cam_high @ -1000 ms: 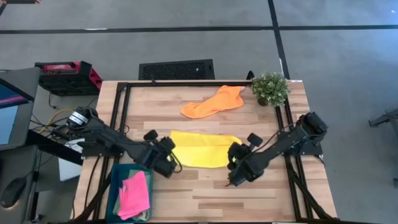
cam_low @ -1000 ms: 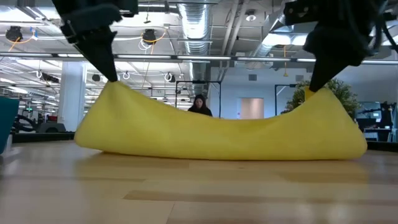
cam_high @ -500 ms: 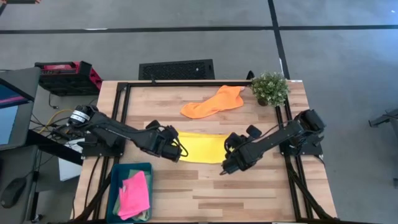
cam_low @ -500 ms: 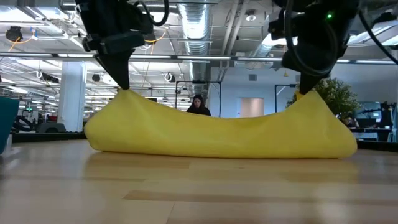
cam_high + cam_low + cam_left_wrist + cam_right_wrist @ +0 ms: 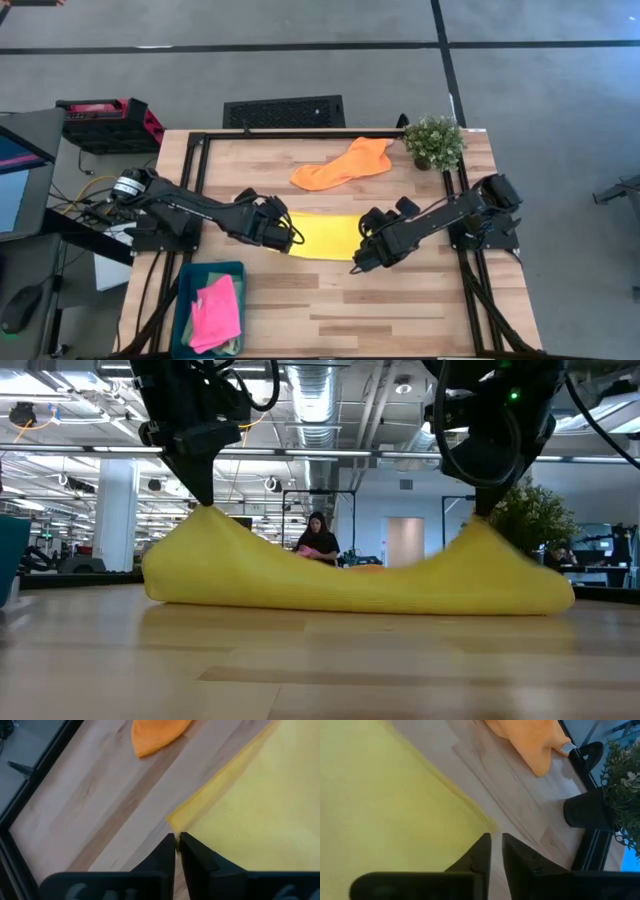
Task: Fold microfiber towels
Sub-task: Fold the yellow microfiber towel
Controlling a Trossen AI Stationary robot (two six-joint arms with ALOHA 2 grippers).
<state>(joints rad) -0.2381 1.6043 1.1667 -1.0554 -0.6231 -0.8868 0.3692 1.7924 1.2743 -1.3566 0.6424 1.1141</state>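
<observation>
The yellow towel (image 5: 322, 236) lies mid-table as a narrow band, its underside on the wood and both ends raised. My left gripper (image 5: 176, 840) is shut on its left end, which stands in a sharp peak (image 5: 207, 515). My right gripper (image 5: 496, 842) stands slightly open just over the right end (image 5: 482, 532), which is rounder. Only wood shows between its fingers. An orange towel (image 5: 342, 162) lies flat toward the far edge. A pink towel (image 5: 217, 312) sits in the teal bin (image 5: 185, 300). My left gripper pinches the yellow towel's left corner (image 5: 172, 826) between its two fingertips, coming from above and slanting down toward the far edge. That corner is lifted into a peak under the fingers, while the towel's middle rests on the table. One layer or several, I cannot tell.
A potted plant (image 5: 434, 141) stands at the far right corner. A black frame rail (image 5: 300, 133) runs along the table's far edge and down both sides. Bare wood lies in front of the yellow towel. A person (image 5: 315, 540) sits in the room beyond the table.
Both grippers have carried the yellow towel's raised ends toward the far edge and a little toward each other. The near part has come over the far part, so the towel shows narrower from above. Its right end has gone from a sharp peak to a rounder one.
</observation>
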